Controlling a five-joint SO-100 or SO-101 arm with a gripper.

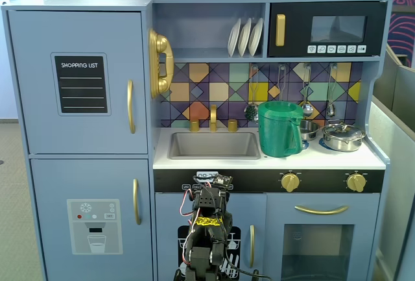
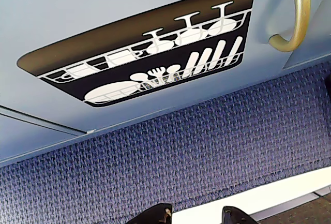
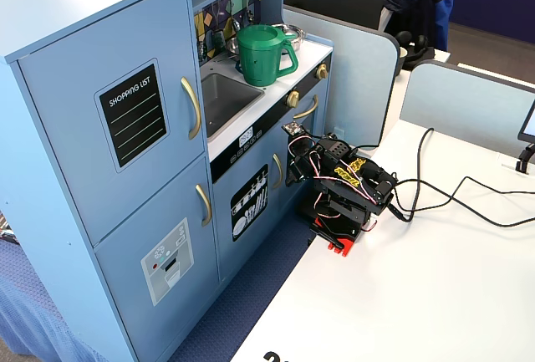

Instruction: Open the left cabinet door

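The left cabinet door point(image 1: 78, 80) is the large pale blue-grey one with the black "SHOPPING LIST" panel point(image 1: 80, 84) and a vertical gold handle point(image 1: 130, 106). It is shut, and it also shows in the other fixed view point(image 3: 117, 119) with its handle point(image 3: 192, 107). The arm point(image 3: 347, 182) sits folded low on the white table, well below and to the right of that door point(image 1: 207, 226). In the wrist view my gripper point(image 2: 195, 214) shows only two dark fingertips point(image 2: 155, 214) at the bottom edge. They stand apart with nothing between them.
The wrist view faces the small blue door with the dish-rack print point(image 2: 129, 17) and its gold handle point(image 2: 297, 22), above blue carpet point(image 2: 181, 162). The water dispenser door point(image 1: 91, 222) is below the left door. A green pitcher point(image 1: 280, 128) stands on the counter. Cables point(image 3: 451, 203) cross the table.
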